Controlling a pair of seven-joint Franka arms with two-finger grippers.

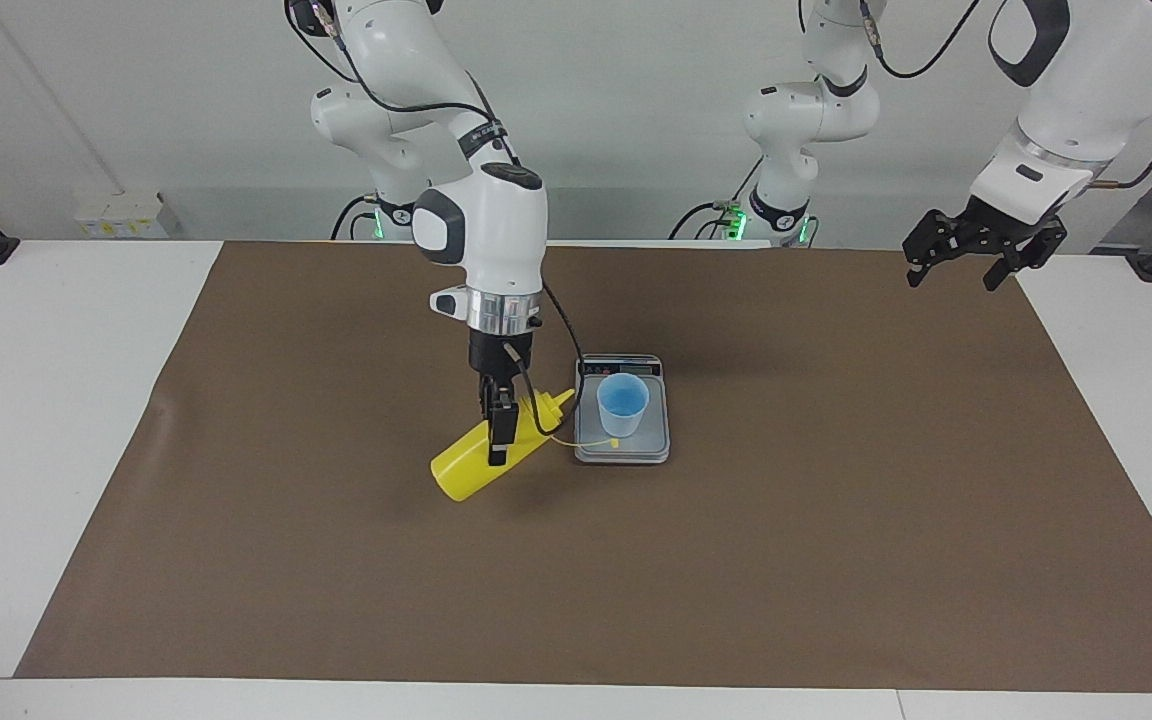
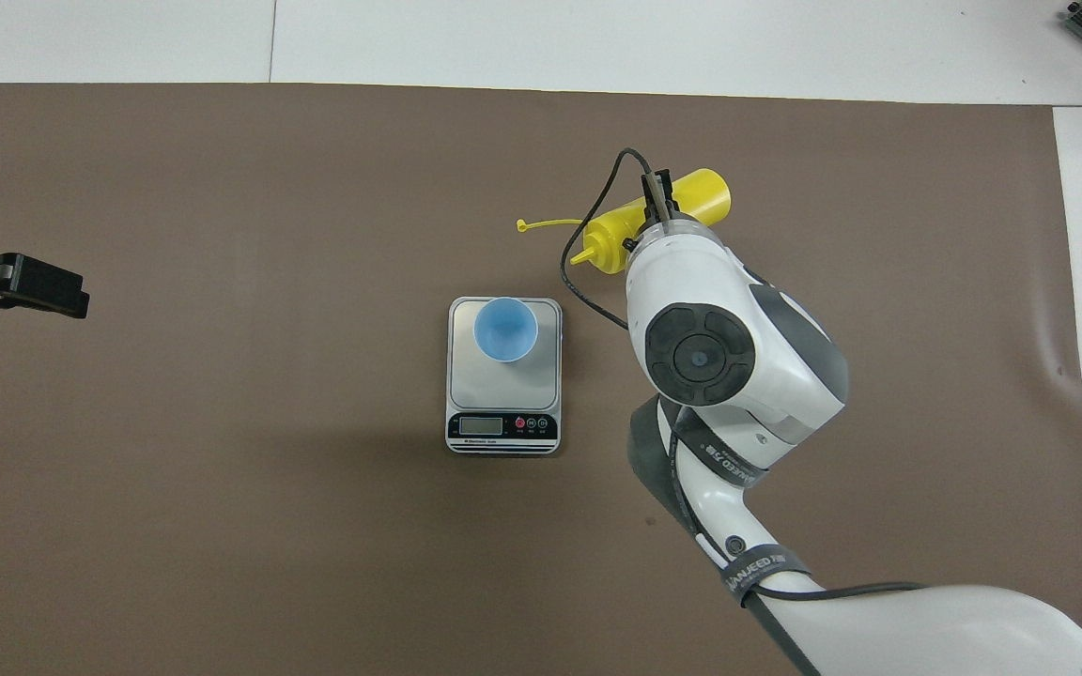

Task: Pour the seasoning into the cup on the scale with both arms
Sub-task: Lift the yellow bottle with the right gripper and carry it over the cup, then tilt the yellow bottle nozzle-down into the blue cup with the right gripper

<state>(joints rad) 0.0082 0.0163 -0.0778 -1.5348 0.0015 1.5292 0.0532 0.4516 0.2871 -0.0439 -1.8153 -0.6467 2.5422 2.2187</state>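
Two arms showed in the facing view: the right gripper (image 1: 499, 432) was clenched on the seasoning bottle (image 1: 486, 455), tilted with its nozzle toward the cup (image 1: 623, 405) on the scale (image 1: 622, 450), while the left gripper (image 1: 981, 250) waited with fingers spread over the left arm's end of the brown mat (image 1: 836, 560). From overhead, the bottle's nozzle (image 2: 590, 253) hung just beside the scale (image 2: 503, 394) and short of the cup (image 2: 505, 329), so seasoning could spill, and the dangling tethered cap (image 2: 523, 225) might snag the rim.
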